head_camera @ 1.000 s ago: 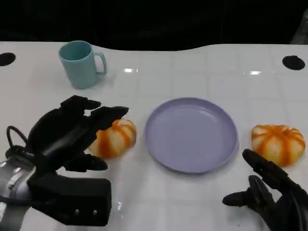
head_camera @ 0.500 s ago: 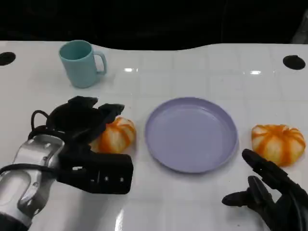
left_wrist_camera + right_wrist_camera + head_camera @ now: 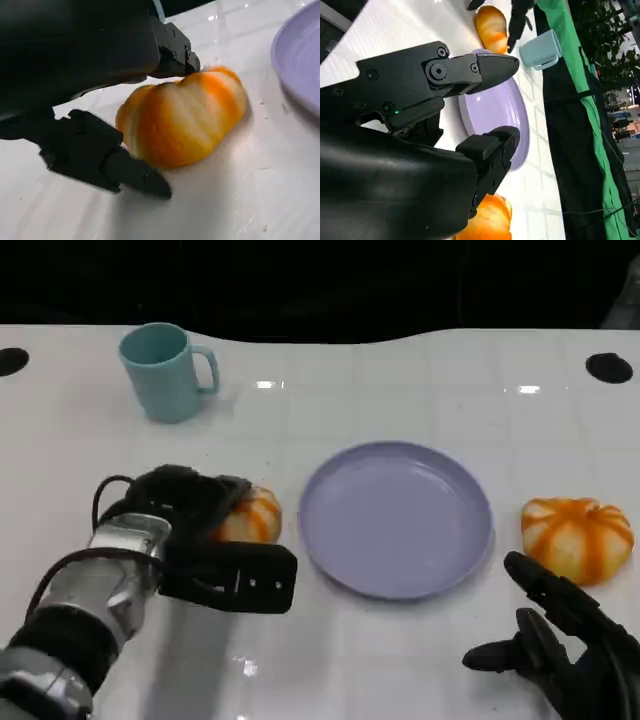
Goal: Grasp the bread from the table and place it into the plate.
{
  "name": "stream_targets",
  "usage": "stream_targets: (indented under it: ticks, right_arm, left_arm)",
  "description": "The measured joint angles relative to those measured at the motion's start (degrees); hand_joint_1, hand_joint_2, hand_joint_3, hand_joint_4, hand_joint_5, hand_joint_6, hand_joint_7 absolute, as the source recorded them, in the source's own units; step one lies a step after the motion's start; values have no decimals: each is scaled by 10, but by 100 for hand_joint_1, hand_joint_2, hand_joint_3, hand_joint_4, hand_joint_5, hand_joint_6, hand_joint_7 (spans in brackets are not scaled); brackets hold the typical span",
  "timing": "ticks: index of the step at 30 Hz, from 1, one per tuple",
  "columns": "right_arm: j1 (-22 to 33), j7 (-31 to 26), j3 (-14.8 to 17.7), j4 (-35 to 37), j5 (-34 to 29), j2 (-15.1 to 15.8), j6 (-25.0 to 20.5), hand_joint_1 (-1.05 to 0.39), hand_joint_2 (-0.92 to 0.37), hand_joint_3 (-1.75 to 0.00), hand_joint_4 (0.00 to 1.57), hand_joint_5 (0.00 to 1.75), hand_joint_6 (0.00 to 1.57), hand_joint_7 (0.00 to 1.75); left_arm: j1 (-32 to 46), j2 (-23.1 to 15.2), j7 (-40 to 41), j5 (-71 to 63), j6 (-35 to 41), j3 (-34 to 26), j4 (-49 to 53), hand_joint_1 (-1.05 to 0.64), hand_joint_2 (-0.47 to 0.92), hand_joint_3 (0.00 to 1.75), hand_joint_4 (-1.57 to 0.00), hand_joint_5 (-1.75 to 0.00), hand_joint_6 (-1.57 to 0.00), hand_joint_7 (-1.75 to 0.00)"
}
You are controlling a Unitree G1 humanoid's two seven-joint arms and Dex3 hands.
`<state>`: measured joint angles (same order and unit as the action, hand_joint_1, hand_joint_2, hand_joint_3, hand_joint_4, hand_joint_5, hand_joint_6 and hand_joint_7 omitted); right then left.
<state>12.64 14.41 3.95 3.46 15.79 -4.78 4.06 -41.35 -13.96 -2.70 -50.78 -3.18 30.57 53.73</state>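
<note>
Cup sat untouched at far left. Over the last second the left hand had dropped from above the left bread and pushed forward, now wrapping it from the near-left side. In the left wrist view the fingers flanked the roll, one touching its top, another low beside it; they had not yet clamped it. That bread had not moved: on the table, just left of the plate, not touching the rim. Judged as grasp still open, lift not yet done, short carry rightward to follow. Plate held nothing. Second bread lay right of the plate. Right hand idled near it as before, fingers apart, holding nothing.
</note>
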Motion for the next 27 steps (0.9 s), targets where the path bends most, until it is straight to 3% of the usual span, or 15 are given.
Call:
stream_targets:
  ticks: [6, 8, 10, 11, 12, 13, 14, 15, 16, 18, 21, 27]
  right_arm:
    - [1, 0, 0, -2, 0, 0, 0, -75, -92, -28, 89, 88, 118, 2]
    - [3, 0, -1, -2, 0, 0, 0, -75, -92, -28, 89, 88, 118, 2]
    - [5, 0, -1, -2, -1, 0, 0, -76, -92, -28, 89, 88, 118, 2]
    - [6, -1, -1, -2, -1, 0, 0, -76, -92, -28, 89, 89, 119, 2]
    - [7, -1, -1, -3, -1, 0, 0, -76, -92, -28, 89, 89, 118, 2]
    - [7, -1, -1, -3, -1, 0, 0, -76, -92, -28, 89, 89, 118, 2]
    - [7, -1, -1, -4, -1, 0, 0, -75, -92, -28, 89, 89, 118, 2]
    - [7, -1, -1, -5, -1, 0, 0, -75, -92, -28, 89, 89, 118, 2]
    - [7, -1, -1, -6, -1, 0, 0, -75, -92, -28, 89, 89, 118, 2]
    - [7, -1, -1, -7, -2, 0, 0, -75, -92, -28, 89, 89, 118, 2]
    - [7, -1, -1, -7, -2, 0, 0, -75, -92, -28, 89, 89, 119, 2]
    - [7, -4, 0, -9, -3, 0, -4, -76, -92, -28, 89, 90, 119, 2]
  left_arm:
    - [-36, 19, 28, 22, -16, 9, 80, -27, 81, 1, -30, -13, -42, -5]
    - [-48, 26, 33, 30, -24, 9, 103, -23, 88, 2, -56, -20, -65, -7]
    - [-54, 29, 42, 50, -39, 3, 122, -22, 91, 2, -69, -23, -77, -6]
    - [-55, 29, 48, 60, -45, -1, 129, -30, 91, 2, -77, -89, -102, -8]
    - [-56, 29, 58, 66, -49, -4, 135, -31, 92, 8, -77, -129, -114, -14]
    - [-57, 30, 78, 67, -53, -4, 141, -31, 92, 15, -75, -156, -104, -54]
    - [-58, 32, 100, 66, -56, -3, 147, -31, 92, 26, -72, -165, -81, -106]
    - [-58, 34, 121, 67, -58, -2, 152, -30, 92, 31, -72, -170, -67, -137]
    - [-58, 38, 137, 68, -60, -3, 157, -30, 92, 34, -72, -173, -59, -157]
    - [-58, 42, 155, 69, -64, -4, 168, -27, 92, 32, -74, -174, -54, -169]
    - [-57, 44, 177, 87, -68, -14, 172, -24, 92, 32, -75, -175, -56, -159]
    - [-51, 40, 205, 132, -88, -46, 168, -22, 92, 29, -78, -175, -53, -174]
